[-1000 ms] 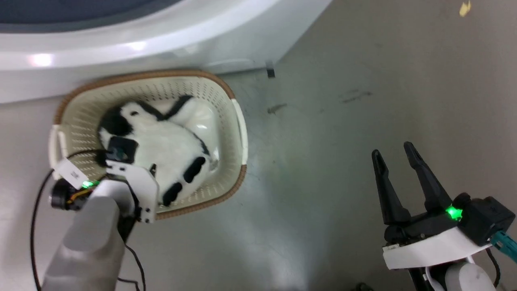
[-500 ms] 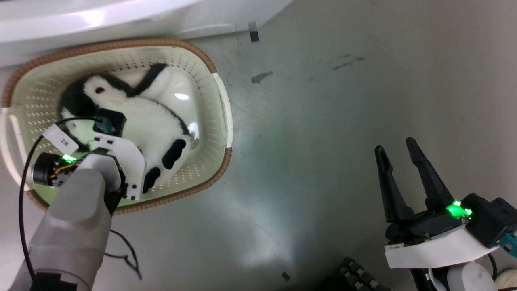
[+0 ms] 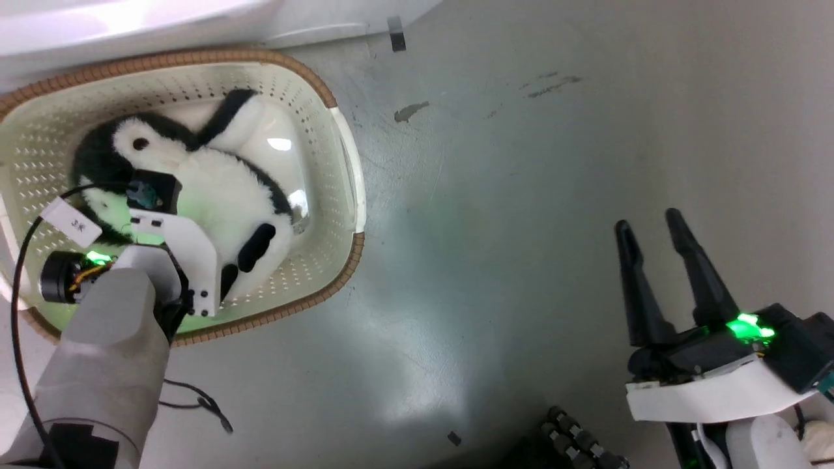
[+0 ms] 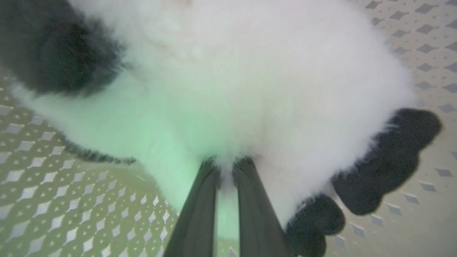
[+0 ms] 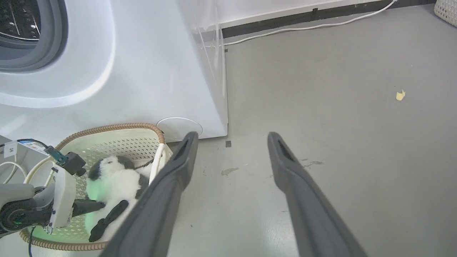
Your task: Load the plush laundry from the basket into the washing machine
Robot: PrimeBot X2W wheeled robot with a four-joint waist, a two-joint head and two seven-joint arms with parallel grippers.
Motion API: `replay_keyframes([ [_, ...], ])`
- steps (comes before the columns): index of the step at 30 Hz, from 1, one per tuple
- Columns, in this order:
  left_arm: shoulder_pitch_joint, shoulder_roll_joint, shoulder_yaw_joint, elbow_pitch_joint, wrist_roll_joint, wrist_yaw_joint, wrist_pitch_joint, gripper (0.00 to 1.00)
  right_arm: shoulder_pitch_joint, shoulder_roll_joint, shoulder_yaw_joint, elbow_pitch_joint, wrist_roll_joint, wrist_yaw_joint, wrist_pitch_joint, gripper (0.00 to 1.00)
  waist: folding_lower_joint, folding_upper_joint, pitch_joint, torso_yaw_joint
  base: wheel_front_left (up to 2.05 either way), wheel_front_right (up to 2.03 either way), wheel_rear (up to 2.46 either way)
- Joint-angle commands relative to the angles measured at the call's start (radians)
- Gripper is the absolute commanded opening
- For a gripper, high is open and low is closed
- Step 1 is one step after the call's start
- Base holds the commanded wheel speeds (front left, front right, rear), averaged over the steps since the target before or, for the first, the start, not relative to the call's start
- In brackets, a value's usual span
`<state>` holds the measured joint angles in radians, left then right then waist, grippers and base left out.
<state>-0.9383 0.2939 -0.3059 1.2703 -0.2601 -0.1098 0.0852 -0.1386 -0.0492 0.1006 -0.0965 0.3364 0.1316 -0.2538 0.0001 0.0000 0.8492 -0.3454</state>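
Observation:
The plush laundry (image 3: 215, 189), white and fluffy with black patches, lies in the cream basket (image 3: 287, 58) at the upper left of the head view. My left gripper (image 4: 226, 165) reaches down into the basket. Its two dark fingers (image 4: 200, 214) stand almost together, pinching white fur on the plush laundry (image 4: 250, 89), with the basket's perforated floor (image 4: 53, 200) underneath. My right gripper (image 3: 647, 220) hangs open and empty over the floor at the lower right. In the right wrist view, the right gripper (image 5: 232, 137) faces the white washing machine (image 5: 150, 71), the basket (image 5: 107, 127) and the plush laundry (image 5: 114, 178).
The washing machine (image 3: 130, 13) stands right behind the basket, its grey door ring (image 5: 53, 53) open to the drum. Grey floor spreads to the right, with a yellow scrap (image 5: 400, 95) and a white cable (image 5: 303, 26) along the wall. A black cable (image 3: 195, 397) hangs from my left arm.
The head camera has moved, so the basket sits further up and left in the picture. My left arm stays on the plush and its jaws have closed on the fur. The right gripper stays open.

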Motion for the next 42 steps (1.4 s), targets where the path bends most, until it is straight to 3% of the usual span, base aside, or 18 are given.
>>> replay_keyframes([
  [1, -0.002, -0.005, -0.001, 0.016, -0.004, -0.003, -0.007, 0.00, -0.016, -0.001, -0.009, 0.005, 0.005, -0.001, -0.008, 1.00, -0.0001, 0.0000, -0.020, 0.011, 0.00, 0.00, 0.00],
  [17, 0.188, -0.099, -0.009, -0.008, -0.061, -0.017, -0.307, 0.00, 0.042, -0.001, -0.034, 0.063, -0.086, -0.001, -0.008, 1.00, -0.0001, 0.0000, -0.376, 0.126, 0.00, 0.00, 0.00],
  [23, 0.300, -0.147, 0.000, -0.088, -0.120, -0.020, -0.345, 0.00, 0.076, -0.001, -0.038, 0.080, -0.113, -0.001, -0.008, 1.00, -0.0001, 0.0000, -0.509, 0.168, 0.00, 0.00, 0.00],
  [33, 0.515, -0.131, 0.074, -0.492, -0.127, -0.019, -0.347, 0.00, 0.138, -0.001, -0.054, 0.088, -0.127, -0.001, -0.008, 1.00, -0.0001, 0.0000, -0.621, 0.209, 0.00, 0.00, 0.00],
  [42, 0.597, -0.138, 0.201, -0.904, -0.042, 0.008, -0.347, 0.00, 0.126, -0.001, -0.060, 0.071, -0.125, -0.001, -0.008, 1.00, -0.0001, 0.0000, -0.597, 0.203, 0.00, 0.00, 0.00],
])
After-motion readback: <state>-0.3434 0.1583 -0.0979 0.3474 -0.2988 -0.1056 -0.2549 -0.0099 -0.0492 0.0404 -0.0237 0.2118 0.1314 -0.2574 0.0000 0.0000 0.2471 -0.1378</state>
